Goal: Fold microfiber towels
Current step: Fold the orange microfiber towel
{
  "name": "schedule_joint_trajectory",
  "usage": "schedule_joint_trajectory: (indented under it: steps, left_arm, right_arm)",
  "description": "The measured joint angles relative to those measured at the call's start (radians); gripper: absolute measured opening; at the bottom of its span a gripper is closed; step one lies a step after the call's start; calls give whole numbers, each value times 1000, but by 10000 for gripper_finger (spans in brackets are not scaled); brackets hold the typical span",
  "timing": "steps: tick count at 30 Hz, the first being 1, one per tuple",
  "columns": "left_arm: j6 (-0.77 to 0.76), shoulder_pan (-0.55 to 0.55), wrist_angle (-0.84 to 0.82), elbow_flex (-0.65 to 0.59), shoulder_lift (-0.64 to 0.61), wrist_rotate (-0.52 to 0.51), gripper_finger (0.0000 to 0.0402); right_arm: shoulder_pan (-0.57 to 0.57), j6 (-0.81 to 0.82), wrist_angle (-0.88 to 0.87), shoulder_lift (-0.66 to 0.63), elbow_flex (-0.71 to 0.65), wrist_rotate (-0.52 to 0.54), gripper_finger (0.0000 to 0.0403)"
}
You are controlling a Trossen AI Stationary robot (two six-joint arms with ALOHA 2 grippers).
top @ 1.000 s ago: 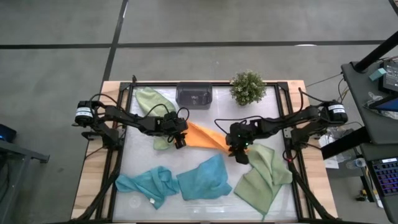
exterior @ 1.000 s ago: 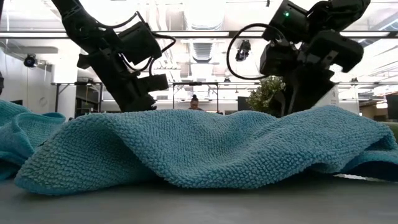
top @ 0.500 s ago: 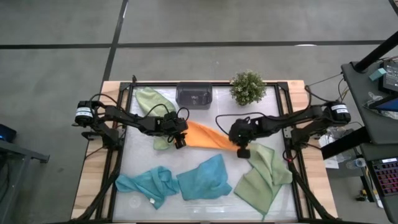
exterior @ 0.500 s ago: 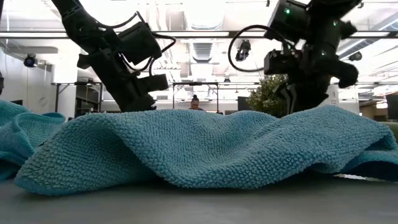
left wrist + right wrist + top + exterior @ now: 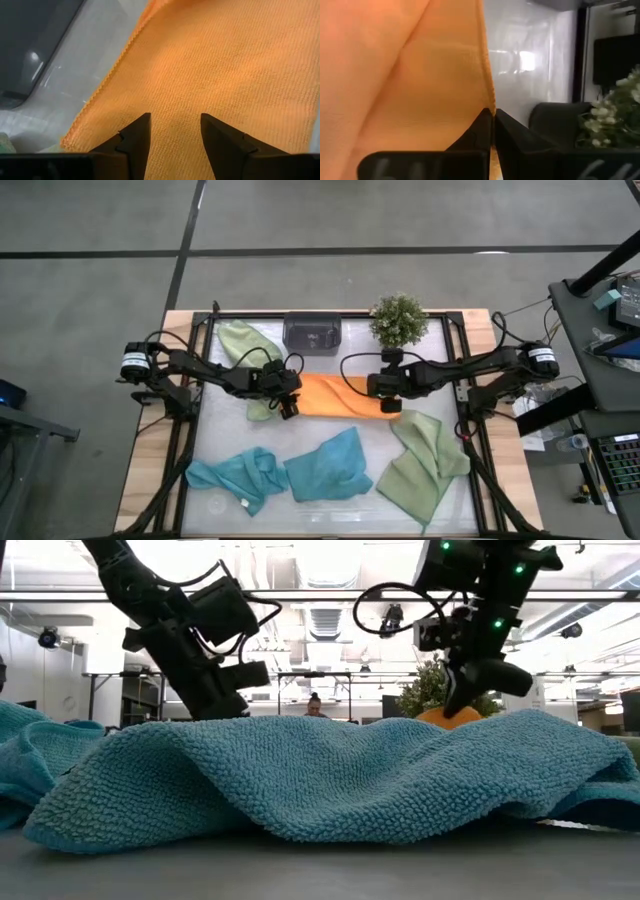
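The orange towel (image 5: 335,396) lies spread at the table's middle, between my two grippers. My left gripper (image 5: 289,406) stands open over the towel's left end (image 5: 165,90), near a corner. My right gripper (image 5: 391,401) is shut on the towel's right end, a bit of which shows orange (image 5: 447,717) under the fingers in the low view. Two teal towels (image 5: 236,476) (image 5: 330,466) and a sage green one (image 5: 425,460) lie crumpled along the near side. Another sage green towel (image 5: 240,343) lies at the far left, partly under the left arm. My left gripper has its open fingers (image 5: 137,131) over the orange towel's left end, pointing slantwise down; I cannot tell whether the tips touch the cloth. My right gripper pinches the towel's edge (image 5: 490,102) between its two shut fingers, at the towel's right end. It comes slanting down from the table's right. That end is raised off the table, and the cloth runs from it toward the left gripper.
A dark grey tray (image 5: 313,333) and a small potted plant (image 5: 398,320) stand at the far edge, just behind the orange towel. A black frame (image 5: 455,360) borders the work surface. In the low view a teal towel (image 5: 330,780) fills the foreground.
My right gripper has risen and gone toward the table's far edge, turning about as it went. The orange towel's right end has gone with it: the cloth, which ran to a point at the near right, now lies as a broad band. The left end has stayed put.
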Motion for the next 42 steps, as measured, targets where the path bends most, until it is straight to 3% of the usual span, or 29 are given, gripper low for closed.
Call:
schedule_joint_trajectory:
  steps: [14,16,21,24,30,35,38,42]
  left_arm:
    - [-1,0,-16,-6,0,-16,157]
    - [-1,0,-18,-7,0,-27,157]
    - [-2,0,-16,-17,0,-27,157]
    - [-2,0,-13,-26,0,-28,157]
    - [-4,0,-2,-38,0,-29,157]
    - [-3,0,0,-39,0,-30,157]
    - [-2,0,1,-39,0,-30,157]
    - [-2,0,1,-39,0,-30,157]
  right_arm:
    - [-45,153,-104,6,28,-26,104]
    - [-45,174,-102,-15,38,-88,117]
    - [-22,199,-72,-87,24,-356,137]
    - [27,215,-41,-121,-8,-419,137]
    - [154,287,29,-132,-61,-420,126]
    - [233,349,91,-106,-113,-303,123]
    - [253,370,129,-90,-139,-242,125]
    - [253,371,194,-50,-163,-240,125]
